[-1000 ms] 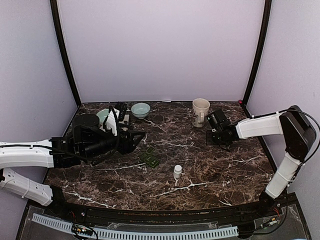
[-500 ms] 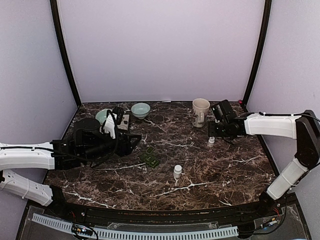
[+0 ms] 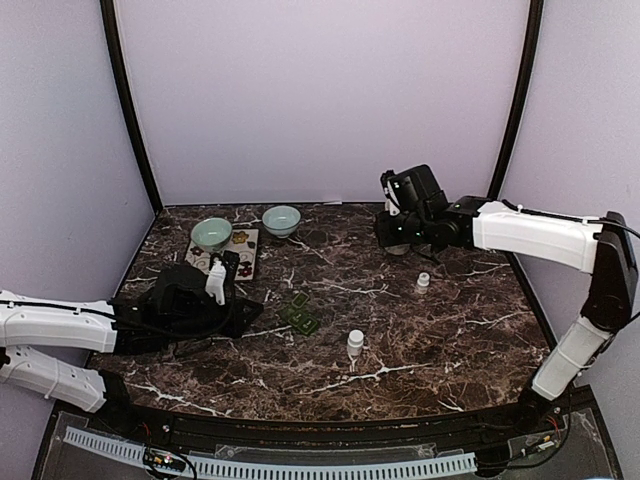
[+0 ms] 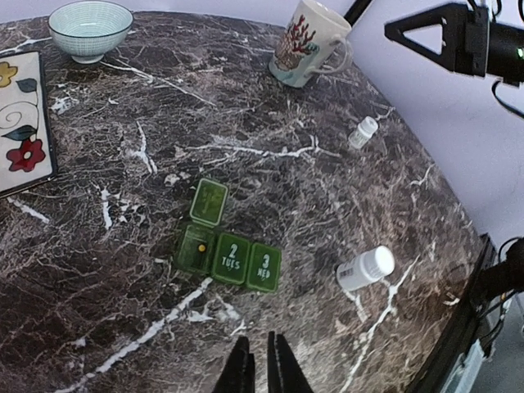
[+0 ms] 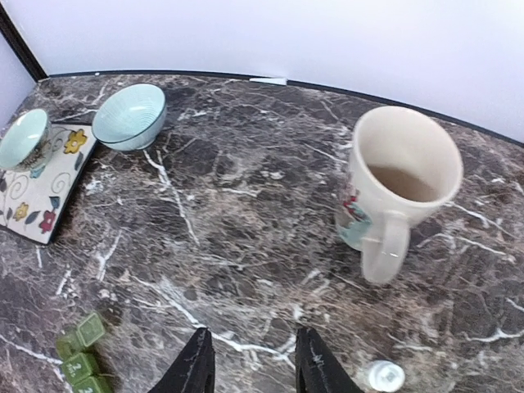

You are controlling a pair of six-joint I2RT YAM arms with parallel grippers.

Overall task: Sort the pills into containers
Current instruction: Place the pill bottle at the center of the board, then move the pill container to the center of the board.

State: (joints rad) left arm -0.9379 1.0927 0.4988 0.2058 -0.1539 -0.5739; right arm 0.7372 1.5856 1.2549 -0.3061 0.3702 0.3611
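Note:
The containers (image 4: 231,259) are a dark green row of lidded compartments, seen mid-table (image 3: 300,314) and low left in the right wrist view (image 5: 82,354). One lid (image 4: 209,201) stands open over a yellow pill (image 4: 201,247). The other two are marked TUES and WED. My left gripper (image 4: 255,370) is shut and empty, hovering just short of the box (image 3: 255,308). My right gripper (image 5: 255,372) is open and empty, raised near the back by the mug (image 3: 390,235). A white bottle (image 4: 366,268) lies right of the box (image 3: 355,343).
A small white bottle (image 3: 423,282) stands at the right (image 5: 385,375). The cream mug (image 5: 401,180) is near the back, mostly hidden from above by my right gripper. Two pale teal bowls (image 3: 211,233) (image 3: 281,219) and a flowered tile (image 3: 236,255) sit back left.
My left gripper drew back to the left and its fingers closed. My right gripper lifted off the small bottle, left it standing, and swung up and back-left over the mug.

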